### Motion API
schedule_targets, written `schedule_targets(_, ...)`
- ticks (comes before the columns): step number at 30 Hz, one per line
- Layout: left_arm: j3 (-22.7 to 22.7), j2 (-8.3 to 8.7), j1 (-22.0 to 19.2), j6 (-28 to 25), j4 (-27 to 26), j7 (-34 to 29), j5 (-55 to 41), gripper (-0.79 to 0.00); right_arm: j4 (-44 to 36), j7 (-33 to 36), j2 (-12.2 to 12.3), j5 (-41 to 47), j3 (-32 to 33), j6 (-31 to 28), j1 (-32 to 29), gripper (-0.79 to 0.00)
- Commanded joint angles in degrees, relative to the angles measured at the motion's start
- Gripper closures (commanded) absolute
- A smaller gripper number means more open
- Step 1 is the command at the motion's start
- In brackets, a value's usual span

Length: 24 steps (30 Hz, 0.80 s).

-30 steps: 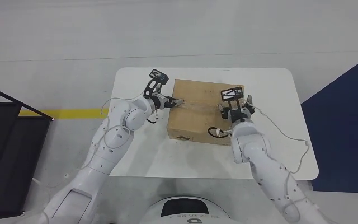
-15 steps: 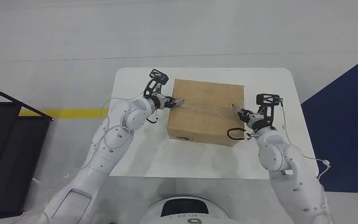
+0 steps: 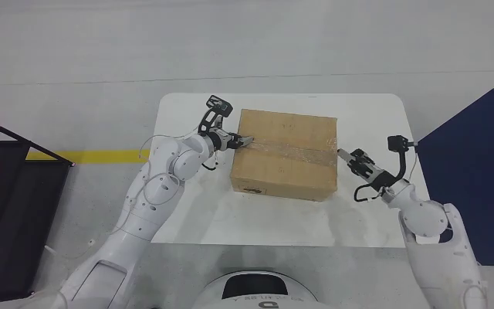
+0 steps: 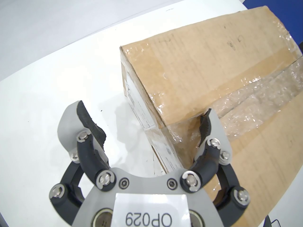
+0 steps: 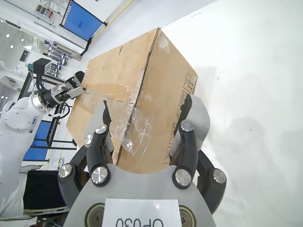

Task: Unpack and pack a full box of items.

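Brown cardboard box (image 3: 285, 158), rectangular, standing closed near the middle of the white rounded-corner table (image 3: 370, 220). A strip of clear plastic tape (image 3: 289, 149) runs along the seam of the top flaps from end to end. At the right end the tape is wrinkled and partly loose from the cardboard.

Left gripper (image 3: 245, 140): at the left end of the box, level with the tape seam, fingers spread and holding nothing. In the left wrist view one black-padded finger (image 4: 206, 124) lies against the taped top edge, while the other hangs over the bare table beside the box.

Right gripper (image 3: 345, 155): just beside the right end of the box, at the same seam, fingers likewise spread and empty. In the right wrist view they stand to either side of the box's taped upper edge. Whether they touch the cardboard cannot be told.
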Motion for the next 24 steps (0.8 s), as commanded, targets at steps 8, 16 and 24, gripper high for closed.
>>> schedule_targets(8,0.0,0.0,0.0,0.0,0.0,0.0,0.0,-0.785,-0.7,1.7,0.4,0.4,1.1,-2.5,-0.4,0.0)
schedule_targets(16,0.0,0.0,0.0,0.0,0.0,0.0,0.0,-0.785,-6.2,2.9,0.8,-2.1,2.1,0.0,-0.3,0.0)
schedule_targets(24,0.0,0.0,0.0,0.0,0.0,0.0,0.0,-0.785,-12.4,6.2,1.2,-6.0,1.4,3.9,1.7,0.0)
